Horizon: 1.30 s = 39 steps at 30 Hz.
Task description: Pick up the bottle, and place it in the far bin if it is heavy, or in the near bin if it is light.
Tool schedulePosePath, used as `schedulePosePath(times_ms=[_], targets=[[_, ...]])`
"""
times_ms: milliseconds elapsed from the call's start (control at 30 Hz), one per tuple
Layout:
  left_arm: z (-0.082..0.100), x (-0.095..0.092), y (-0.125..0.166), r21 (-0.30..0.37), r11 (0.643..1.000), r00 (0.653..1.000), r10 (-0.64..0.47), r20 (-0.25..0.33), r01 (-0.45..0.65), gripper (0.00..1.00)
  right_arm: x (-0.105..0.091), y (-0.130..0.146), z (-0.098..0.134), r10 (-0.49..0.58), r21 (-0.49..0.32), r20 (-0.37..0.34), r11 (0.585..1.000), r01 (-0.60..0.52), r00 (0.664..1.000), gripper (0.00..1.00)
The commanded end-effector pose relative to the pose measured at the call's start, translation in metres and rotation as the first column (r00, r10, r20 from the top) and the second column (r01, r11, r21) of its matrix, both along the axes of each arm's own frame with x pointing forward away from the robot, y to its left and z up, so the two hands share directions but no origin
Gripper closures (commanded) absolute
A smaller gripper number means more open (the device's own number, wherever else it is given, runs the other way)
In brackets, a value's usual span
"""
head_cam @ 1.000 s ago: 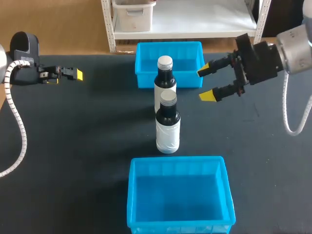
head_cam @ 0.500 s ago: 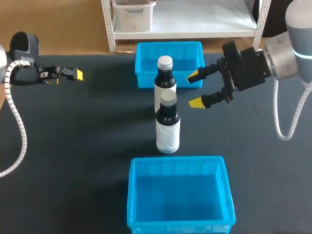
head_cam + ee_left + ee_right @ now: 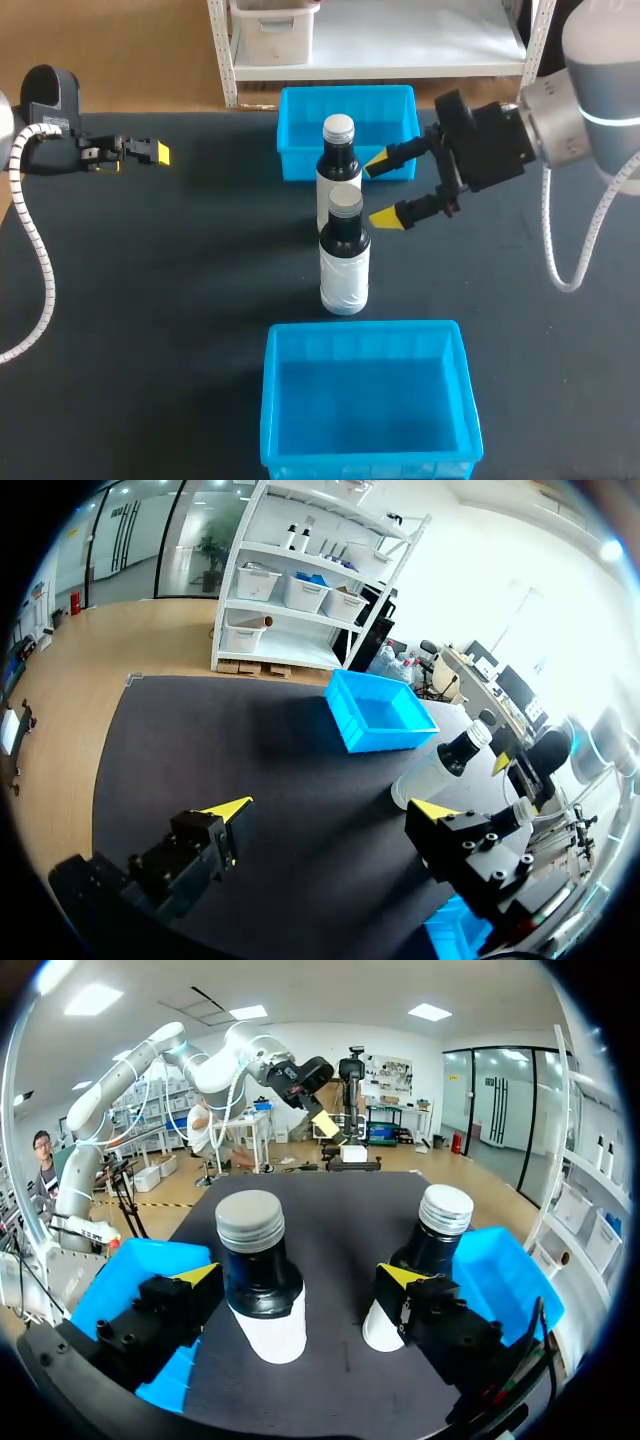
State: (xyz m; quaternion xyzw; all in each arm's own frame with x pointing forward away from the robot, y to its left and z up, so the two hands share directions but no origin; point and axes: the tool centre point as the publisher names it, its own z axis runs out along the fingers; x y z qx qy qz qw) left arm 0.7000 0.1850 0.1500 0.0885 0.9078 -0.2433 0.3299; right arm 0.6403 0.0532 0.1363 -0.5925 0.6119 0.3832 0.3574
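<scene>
- Blue near bin (image 3: 365,330) sits at the front edge of the black worktop (image 3: 150,300).
- Just beyond it the near bottle (image 3: 344,255) stands upright, dark with a white label and a grey cap.
- The far bottle (image 3: 338,150) stands upright close behind, just in front of the blue far bin (image 3: 300,110).
- The right gripper (image 3: 382,192) hovers beside both bottles, fingers spread apart and clear of them.
- The left gripper (image 3: 330,810) is well off to the left, its fingers also apart.

The front bottle (image 3: 344,255) hides the lower half of the rear bottle (image 3: 339,150), which covers part of the far bin's (image 3: 300,135) front wall. The near bin's (image 3: 272,400) front runs off the head view's edge; in the left wrist view only its corner shows.
</scene>
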Motion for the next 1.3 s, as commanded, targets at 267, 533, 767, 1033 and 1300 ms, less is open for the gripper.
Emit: schedulePosePath(times_ms=[267,533,767,1033,1300], targets=[[0.000,0.000,0.000,0.000,1.000,1.000,0.000,0.000,0.000,0.00,-0.014,0.004,0.000,-0.021,0.003,-0.003,1.000,0.021,1.000,0.00],[0.000,0.000,0.000,0.000,1.000,1.000,0.000,0.000,0.000,0.00,-0.019,0.012,-0.002,-0.031,0.002,0.001,1.000,0.031,1.000,0.00],[0.000,0.000,0.000,0.000,1.000,1.000,0.000,0.000,0.000,0.00,-0.022,0.018,-0.002,-0.030,-0.007,0.007,1.000,0.030,1.000,0.00],[0.000,0.000,0.000,0.000,1.000,1.000,0.000,0.000,0.000,0.00,-0.027,0.024,-0.004,-0.037,-0.019,0.008,0.999,0.038,0.999,0.00],[0.000,0.000,0.000,0.000,1.000,1.000,0.000,0.000,0.000,0.00,-0.031,0.034,-0.007,-0.024,-0.028,0.004,0.999,0.025,1.000,0.00]])
